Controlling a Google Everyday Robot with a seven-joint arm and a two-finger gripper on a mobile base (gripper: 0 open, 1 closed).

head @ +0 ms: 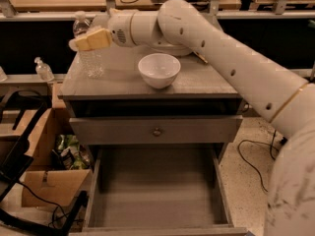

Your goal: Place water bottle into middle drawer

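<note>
The water bottle, clear and ribbed with a white cap, stands upright at the left of the grey cabinet top. My gripper, with pale yellow tips, is at the bottle's upper half and covers its label band. My white arm reaches in from the right, above the white bowl. The middle drawer is pulled out at the bottom, with a bare grey floor and nothing in it.
A shut grey drawer front with a small round knob sits above the open drawer. A small pump-top bottle stands on a ledge at left. A cardboard box and black cables lie on the floor at left.
</note>
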